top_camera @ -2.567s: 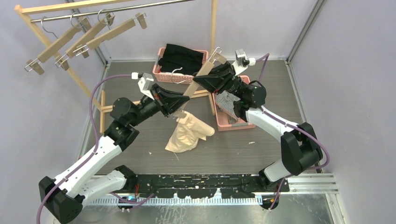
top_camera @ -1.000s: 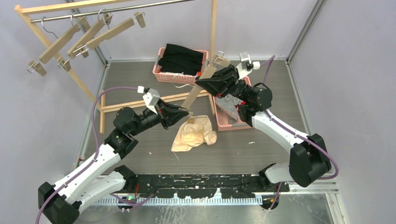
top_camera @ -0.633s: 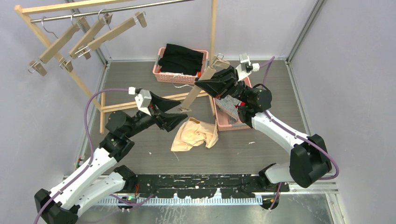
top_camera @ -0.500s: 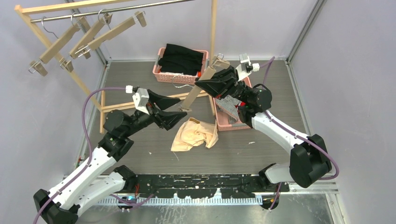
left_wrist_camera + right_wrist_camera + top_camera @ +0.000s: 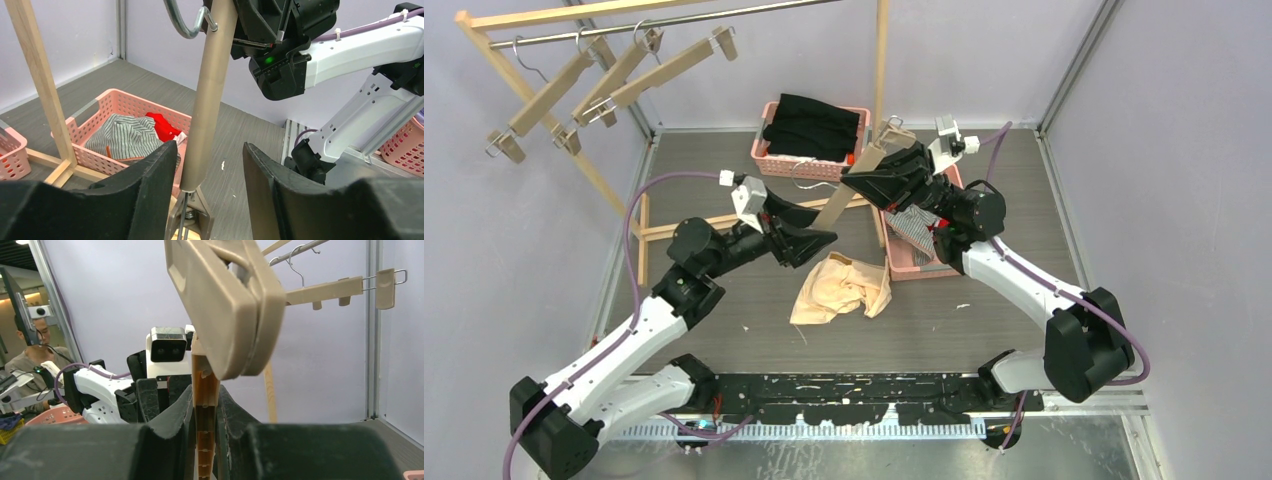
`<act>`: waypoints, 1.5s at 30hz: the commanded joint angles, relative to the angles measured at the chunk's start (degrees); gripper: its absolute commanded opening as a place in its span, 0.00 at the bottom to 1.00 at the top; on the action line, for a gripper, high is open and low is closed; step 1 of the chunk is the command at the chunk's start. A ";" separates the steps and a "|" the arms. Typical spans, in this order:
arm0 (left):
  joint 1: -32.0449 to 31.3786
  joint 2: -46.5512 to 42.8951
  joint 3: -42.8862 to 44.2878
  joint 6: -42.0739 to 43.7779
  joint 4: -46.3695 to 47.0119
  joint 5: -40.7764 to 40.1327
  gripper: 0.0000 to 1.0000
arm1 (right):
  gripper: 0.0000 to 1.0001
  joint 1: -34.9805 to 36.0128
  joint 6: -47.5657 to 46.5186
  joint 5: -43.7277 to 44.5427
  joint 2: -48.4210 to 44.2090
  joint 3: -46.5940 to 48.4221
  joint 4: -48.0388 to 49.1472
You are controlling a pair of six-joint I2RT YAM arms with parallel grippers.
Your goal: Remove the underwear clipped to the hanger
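Top external view: the right gripper point(image 5: 861, 176) is clamped shut on the bar of a plastic hanger point(image 5: 837, 207), holding it steeply tilted above the table point(image 5: 904, 330), one clip end high. The left gripper point(image 5: 822, 238) waits at the hanger's lower end, jaws parted, the bar standing between its fingers point(image 5: 150, 192) with a gap on either side and nothing in its grasp. The beige underwear point(image 5: 839, 288) lies crumpled on the table just below, apart from the hanger. To its right, a pink basket point(image 5: 914, 272) holds the striped piece point(image 5: 911, 225) and the red piece point(image 5: 162, 127). Black clothes point(image 5: 812, 125) fill a second basket point(image 5: 774, 165) at the back. Three spare hangers point(image 5: 619, 75) hang from a rail point(image 5: 674, 17) at upper left.
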 commanded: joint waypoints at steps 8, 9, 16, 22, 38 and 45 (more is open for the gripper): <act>-0.31 1.32 3.66 -0.73 5.49 0.66 0.01 | 0.01 1.10 0.79 1.02 -2.22 1.61 3.82; -0.31 1.24 3.76 -0.61 5.23 0.51 0.00 | 0.01 1.14 0.72 1.02 -2.23 1.62 3.77; -0.31 -1.53 6.61 0.82 -2.99 -0.22 0.00 | 0.24 1.14 -1.62 1.56 -2.89 0.46 1.26; -0.31 -7.24 10.88 3.24 -16.54 -5.35 0.00 | 0.77 1.14 -6.89 0.79 -4.55 -1.29 -5.43; -0.18 5.92 37.29 17.28 -74.06 -38.20 0.00 | 0.77 16.83 -39.62 36.88 -13.11 -16.85 -64.22; 2.53 10.33 38.02 17.48 -71.74 -34.24 0.00 | 0.79 18.08 -37.50 37.50 -6.75 -20.28 -61.54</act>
